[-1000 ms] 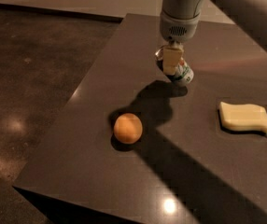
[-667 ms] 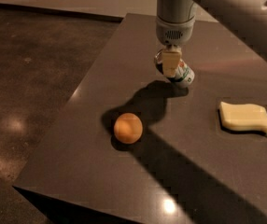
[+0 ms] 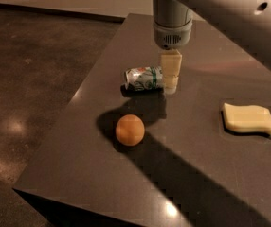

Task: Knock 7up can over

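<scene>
One 7up can [image 3: 144, 78] sideways, beside end effector [image 3: 170, 86]

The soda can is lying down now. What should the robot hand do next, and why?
Probably lift the gripper straight up and away. The 7up can already lies on its side on the table, and the gripper sits right beside its end, so pushing more might just roll it.

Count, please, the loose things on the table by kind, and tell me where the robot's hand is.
7up can, lying on its side: 1
orange ball: 1
sponge, pale yellow: 1
Total: 3
The hand hangs low over the table, close beside the can's end, on the sponge's side.
</scene>
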Robot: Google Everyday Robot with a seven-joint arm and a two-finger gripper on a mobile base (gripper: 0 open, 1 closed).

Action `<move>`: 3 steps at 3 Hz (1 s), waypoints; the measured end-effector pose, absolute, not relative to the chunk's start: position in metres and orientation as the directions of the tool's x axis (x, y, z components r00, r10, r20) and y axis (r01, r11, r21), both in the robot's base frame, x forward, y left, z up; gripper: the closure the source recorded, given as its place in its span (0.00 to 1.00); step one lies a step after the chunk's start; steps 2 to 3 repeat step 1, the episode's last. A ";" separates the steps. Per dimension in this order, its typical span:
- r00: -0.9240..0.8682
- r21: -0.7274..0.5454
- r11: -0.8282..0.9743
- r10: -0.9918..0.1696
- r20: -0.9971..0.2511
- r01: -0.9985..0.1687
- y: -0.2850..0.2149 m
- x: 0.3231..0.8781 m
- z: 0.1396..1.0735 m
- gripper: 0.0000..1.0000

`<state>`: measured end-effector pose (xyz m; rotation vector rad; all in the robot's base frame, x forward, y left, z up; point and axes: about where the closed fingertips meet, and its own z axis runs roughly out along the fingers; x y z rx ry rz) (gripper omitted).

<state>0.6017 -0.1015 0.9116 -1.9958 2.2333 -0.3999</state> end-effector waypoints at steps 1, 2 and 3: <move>-0.123 -0.274 0.096 -0.989 0.086 -0.957 -0.101 0.602 0.912 0.00; -0.123 -0.274 0.096 -0.989 0.086 -0.957 -0.101 0.602 0.912 0.00; -0.123 -0.274 0.096 -0.989 0.086 -0.957 -0.101 0.602 0.912 0.00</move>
